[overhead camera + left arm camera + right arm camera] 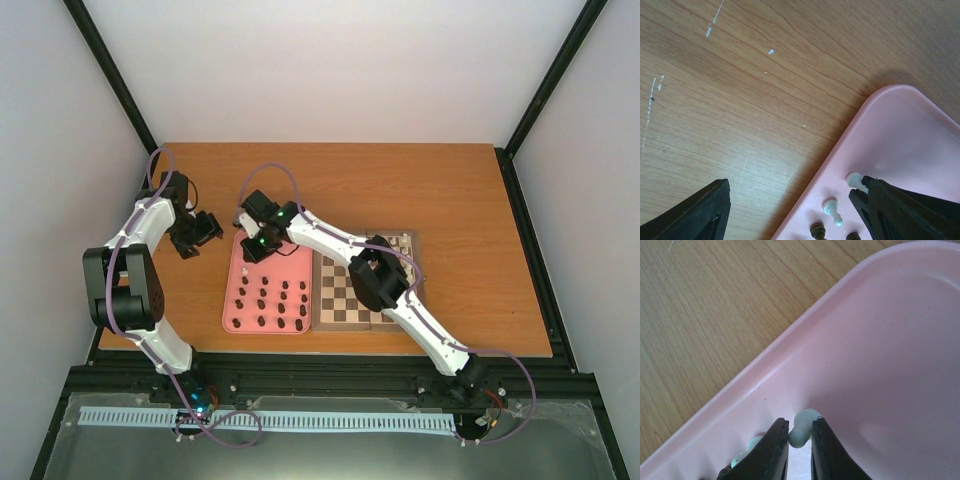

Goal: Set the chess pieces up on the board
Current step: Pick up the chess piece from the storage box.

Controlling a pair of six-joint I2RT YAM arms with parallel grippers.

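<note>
The pink tray (232,300) lies left of the board (340,300). My right gripper (255,245) reaches into the tray's far left corner. In the right wrist view, the right gripper (800,426) is shut on a white chess piece (804,421), pinched at its neck. A second white piece (747,450) stands just left of the fingers. My left gripper (200,235) hovers open over the bare table beside the tray. Between and past its fingers, the left gripper (790,192) sees two white pieces (832,210) and dark pieces (817,231) in the tray (910,130).
Several dark pieces (275,300) stand in rows on the near half of the tray. A few pieces (400,243) show at the board's far edge, partly hidden by the right arm (375,275), which crosses over the board. Bare table (470,210) extends to the right.
</note>
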